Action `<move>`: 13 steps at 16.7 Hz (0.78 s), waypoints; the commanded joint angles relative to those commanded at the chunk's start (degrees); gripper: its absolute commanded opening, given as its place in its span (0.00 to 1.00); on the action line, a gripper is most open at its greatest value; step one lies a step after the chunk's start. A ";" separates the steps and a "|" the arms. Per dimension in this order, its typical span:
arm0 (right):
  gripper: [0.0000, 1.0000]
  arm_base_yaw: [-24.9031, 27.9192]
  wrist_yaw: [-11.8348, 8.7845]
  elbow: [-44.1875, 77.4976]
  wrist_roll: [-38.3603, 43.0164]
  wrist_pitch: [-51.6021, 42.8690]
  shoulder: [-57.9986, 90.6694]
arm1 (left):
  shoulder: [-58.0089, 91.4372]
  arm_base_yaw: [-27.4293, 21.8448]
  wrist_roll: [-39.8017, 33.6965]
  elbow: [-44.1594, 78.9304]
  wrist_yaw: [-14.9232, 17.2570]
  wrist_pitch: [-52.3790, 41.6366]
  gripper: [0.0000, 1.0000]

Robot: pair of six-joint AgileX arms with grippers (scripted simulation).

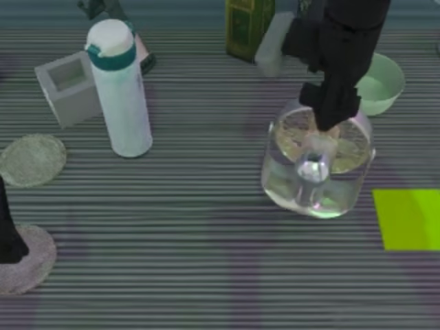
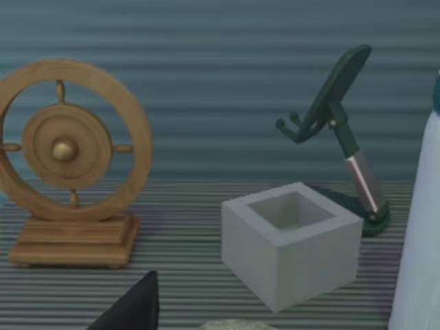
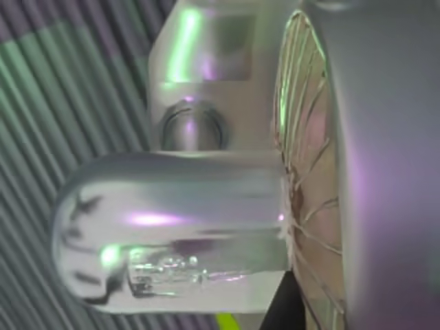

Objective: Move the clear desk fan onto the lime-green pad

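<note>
The clear desk fan (image 1: 313,175) stands right of the table's middle, with an iridescent housing, a yellowish grille and a silvery hub (image 3: 179,227). My right gripper (image 1: 328,127) comes down on the fan's far upper side and is shut on it. One dark fingertip (image 3: 278,313) lies against the grille beside the hub, and the other is hidden behind the plastic. The lime-green pad (image 1: 412,218) lies flat at the right edge, a short way right of the fan and nearer the front; a sliver of the lime-green pad (image 3: 225,321) shows under the hub. My left gripper (image 1: 8,240) is parked at the left edge, open.
A tall white bottle (image 1: 122,89) and a grey open box (image 1: 69,88) stand at the back left. Two mesh coasters (image 1: 31,159) (image 1: 27,261) lie at the left edge. A pale green bowl (image 1: 381,84) and an olive carton (image 1: 247,27) sit behind the fan. The left wrist view shows a wooden wheel (image 2: 65,158) and a phone stand (image 2: 344,137).
</note>
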 joint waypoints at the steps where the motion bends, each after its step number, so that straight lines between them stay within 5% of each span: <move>1: 0.00 -0.40 -0.06 -0.60 3.55 0.24 -0.69 | 0.00 0.00 0.00 0.00 0.00 0.00 1.00; 6: 0.00 -3.49 -0.36 -5.20 30.48 2.49 -6.11 | 0.00 0.00 0.00 0.00 0.00 0.00 1.00; 13: 0.00 -9.47 -0.68 -16.15 81.79 6.95 -16.37 | 0.00 0.00 0.00 0.00 0.00 0.00 1.00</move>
